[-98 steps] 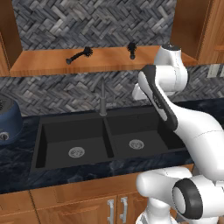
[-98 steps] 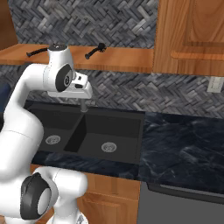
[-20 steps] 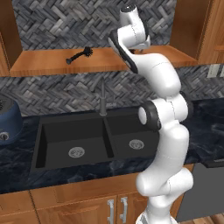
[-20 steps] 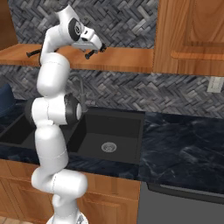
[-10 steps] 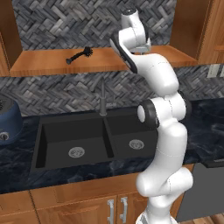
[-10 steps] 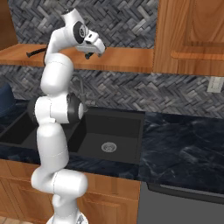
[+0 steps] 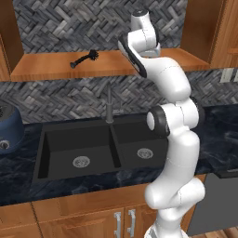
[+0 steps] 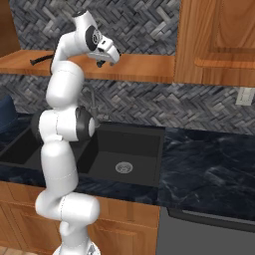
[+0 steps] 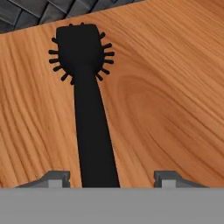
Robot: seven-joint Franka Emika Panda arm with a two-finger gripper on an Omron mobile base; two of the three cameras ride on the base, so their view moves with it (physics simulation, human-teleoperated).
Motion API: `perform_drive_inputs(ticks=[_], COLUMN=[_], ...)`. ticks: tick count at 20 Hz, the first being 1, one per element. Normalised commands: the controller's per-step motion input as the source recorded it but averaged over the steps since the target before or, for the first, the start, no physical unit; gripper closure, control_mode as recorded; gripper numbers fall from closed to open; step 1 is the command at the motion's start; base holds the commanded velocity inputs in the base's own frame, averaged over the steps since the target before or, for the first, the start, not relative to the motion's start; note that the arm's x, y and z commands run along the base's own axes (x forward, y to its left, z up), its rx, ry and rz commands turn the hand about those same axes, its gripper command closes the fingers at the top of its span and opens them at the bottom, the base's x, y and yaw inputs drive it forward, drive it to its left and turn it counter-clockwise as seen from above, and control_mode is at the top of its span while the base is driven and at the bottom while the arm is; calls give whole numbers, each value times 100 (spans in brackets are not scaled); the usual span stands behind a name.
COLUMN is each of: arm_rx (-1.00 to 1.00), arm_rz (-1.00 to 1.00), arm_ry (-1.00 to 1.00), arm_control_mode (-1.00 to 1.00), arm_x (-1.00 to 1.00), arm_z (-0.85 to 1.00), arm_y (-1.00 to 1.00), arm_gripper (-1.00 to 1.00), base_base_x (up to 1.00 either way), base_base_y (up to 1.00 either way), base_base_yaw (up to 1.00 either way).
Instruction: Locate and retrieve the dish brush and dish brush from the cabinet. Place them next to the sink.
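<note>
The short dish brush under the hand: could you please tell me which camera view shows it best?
The hand view: the short dish brush lies on the cabinet shelf, bristled head away from the camera, handle between the fingertips. In the right base view the hand covers it; in the left base view the arm does.

The wooden shelf of the open cabinet is carrying two black brushes. The long curved brush is lying toward its left part, bristly head pointing right. The short brush is lying flat on the wood grain farther right, its bristled head pointing toward the herringbone tile wall behind.
</note>
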Motion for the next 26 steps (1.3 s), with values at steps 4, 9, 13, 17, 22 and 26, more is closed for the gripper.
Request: perform_drive_inputs(ticks=[4, 9, 13, 17, 22, 26], arm_rx=[0, -5, -3, 0, 0, 0], arm_rz=[-2, -1, -1, -1, 0, -13], arm_ry=[0, 0, -7, -9, -9, -1], arm_control_mode=[-100, -100, -100, -100, -100, -100], arm_x=[-1, -32, -86, -100, -100, -91], arm_z=[0, 13, 27, 19, 9, 0], arm_y=[7, 7, -1, -14, -31, -17], arm_gripper=[100, 100, 100, 100, 100, 100], base_base_x=[0, 0, 0, 0, 0, 0], base_base_y=[0, 0, 0, 0, 0, 0], base_base_yaw=[0, 0, 0, 0, 0, 0])
